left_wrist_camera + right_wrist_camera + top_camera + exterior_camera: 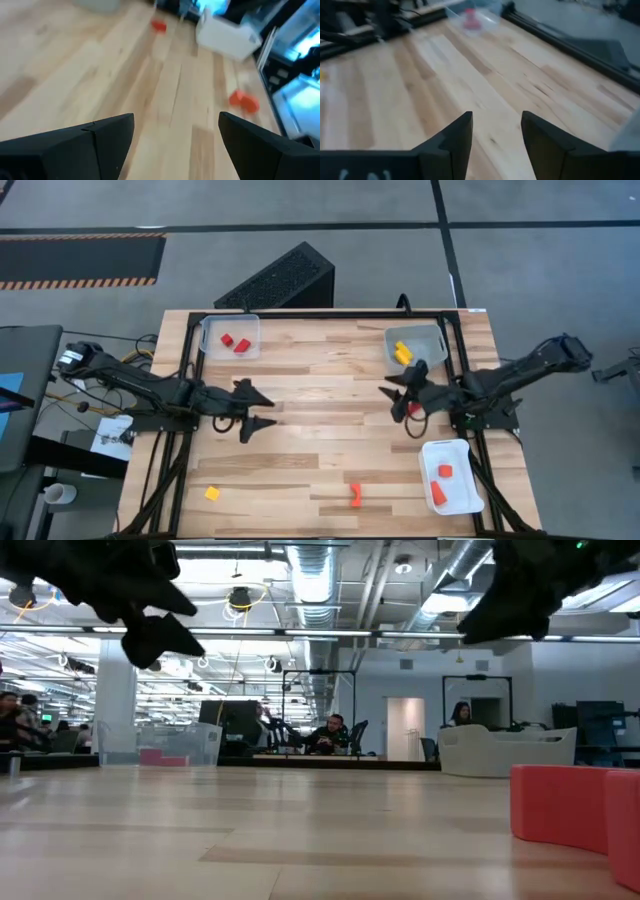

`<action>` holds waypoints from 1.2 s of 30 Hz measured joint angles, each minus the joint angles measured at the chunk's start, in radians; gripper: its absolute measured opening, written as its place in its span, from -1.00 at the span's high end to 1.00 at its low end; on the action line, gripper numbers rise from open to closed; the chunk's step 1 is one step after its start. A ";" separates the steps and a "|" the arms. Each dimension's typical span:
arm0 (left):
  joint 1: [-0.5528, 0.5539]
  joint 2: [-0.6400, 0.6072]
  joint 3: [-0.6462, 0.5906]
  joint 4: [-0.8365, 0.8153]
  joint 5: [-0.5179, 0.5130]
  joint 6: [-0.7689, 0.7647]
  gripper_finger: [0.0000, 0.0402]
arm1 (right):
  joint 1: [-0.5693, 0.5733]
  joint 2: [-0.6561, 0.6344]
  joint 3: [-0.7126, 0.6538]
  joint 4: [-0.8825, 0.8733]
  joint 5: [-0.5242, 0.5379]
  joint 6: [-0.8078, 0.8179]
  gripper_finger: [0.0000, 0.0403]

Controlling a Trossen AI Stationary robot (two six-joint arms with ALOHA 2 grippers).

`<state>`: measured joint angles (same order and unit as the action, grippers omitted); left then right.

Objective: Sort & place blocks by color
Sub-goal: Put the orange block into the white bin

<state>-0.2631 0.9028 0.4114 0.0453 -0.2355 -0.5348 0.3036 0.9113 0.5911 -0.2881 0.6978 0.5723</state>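
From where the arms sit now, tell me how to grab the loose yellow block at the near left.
Take the yellow block from straight above, fingers across two opposite flat sides. It looks cube-like, lies alone on bare wood, and the open left gripper is closer to it than the right gripper.

A pale wooden bench (pixel 330 440) carries three trays. The clear plastic tray (pixel 230 337) sits at the far left corner with two red blocks (pixel 234 342) inside. The second clear tray (pixel 416 345) sits at the far right with yellow blocks (pixel 402 353) in it. The white plastic tray (pixel 452 476) lies at the near right and holds two orange blocks (pixel 441 483). A small yellow cube (pixel 212 493) rests on the bench near the left front edge; a curved orange block (pixel 355 496) lies near the front, right of centre. The left hand (pixel 256 408) hangs over the bench's left middle, the right hand (pixel 398 398) over its right middle, a small red block (pixel 414 409) just beside it.
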 joint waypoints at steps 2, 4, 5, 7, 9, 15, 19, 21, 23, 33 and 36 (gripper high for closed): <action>-0.009 0.001 0.039 -0.107 0.004 -0.024 -0.39 | 0.045 0.011 0.000 0.040 0.036 -0.013 0.07; -0.020 0.001 0.083 -0.199 -0.007 -0.041 -0.39 | 0.083 0.022 0.000 0.066 0.068 -0.016 0.07; -0.026 0.001 0.102 -0.230 -0.015 -0.045 -0.39 | 0.097 0.029 0.000 0.076 0.078 -0.016 0.08; -0.038 0.001 0.131 -0.273 -0.038 -0.046 -0.39 | 0.121 0.045 0.000 0.088 0.090 -0.017 0.09; -0.053 0.001 0.144 -0.272 -0.063 -0.036 -0.39 | 0.138 0.061 0.000 0.092 0.090 -0.016 0.09; -0.095 0.001 0.142 -0.174 -0.177 0.015 -0.39 | 0.158 0.120 0.000 0.051 -0.006 -0.028 0.09; -0.108 0.001 0.141 -0.133 -0.320 0.018 -0.39 | 0.153 0.147 0.000 0.063 -0.178 -0.028 0.08; -0.108 0.002 0.140 -0.120 -0.340 0.019 -0.39 | 0.157 0.158 0.000 0.077 -0.232 -0.018 0.09; -0.108 0.020 0.140 -0.090 -0.341 0.021 -0.39 | 0.165 0.171 0.000 0.088 -0.252 0.011 0.10; -0.108 0.244 0.139 0.310 -0.246 0.257 -0.39 | 0.207 0.395 0.212 -0.036 -0.315 0.057 0.19; -0.108 0.312 0.140 0.528 -0.087 0.368 -0.39 | 0.216 0.489 0.320 -0.126 -0.354 0.056 0.22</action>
<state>-0.3712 1.2144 0.5509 0.5732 -0.3226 -0.1671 0.5198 1.3999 0.9116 -0.4145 0.3434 0.6288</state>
